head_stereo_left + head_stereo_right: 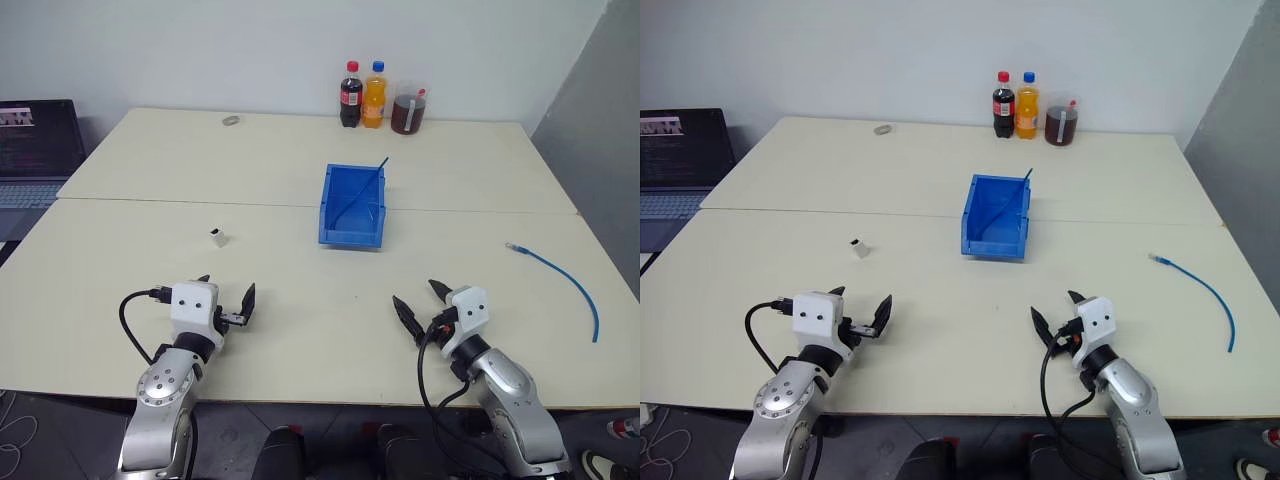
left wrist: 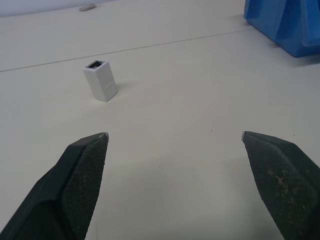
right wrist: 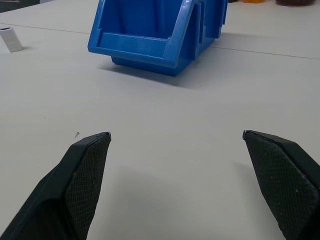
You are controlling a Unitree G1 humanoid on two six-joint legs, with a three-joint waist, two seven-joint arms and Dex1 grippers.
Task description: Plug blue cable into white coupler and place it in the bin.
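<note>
Both pincers are sitting low over the near edge of the table (image 1: 120,160), spread as wide as they go and holding nothing: I am seeing the left gripper (image 1: 226,300) at about seven o'clock on the tabletop and the right gripper (image 1: 420,303) at about five.

I am reading the white coupler (image 1: 217,237) as standing upright on its end, dark opening facing up, at roughly twelve o'clock from the left gripper and near it, with bare table between. The blue cable (image 1: 565,275) is lying flat well off at about two o'clock from the right gripper, its clear plug end pointing toward nine o'clock and its length curving away toward four, close to the right edge. The bin (image 1: 352,205) is resting at the centre, at about eleven o'clock from the right gripper, open top up, a darker blue strand (image 1: 365,187) leaning out of it.

I am judging that nothing is started yet. The left arm is nearer the coupler, the right arm nearer the cable, so I am expecting each to reach for its own piece, taking the cable close behind the plug.
</note>
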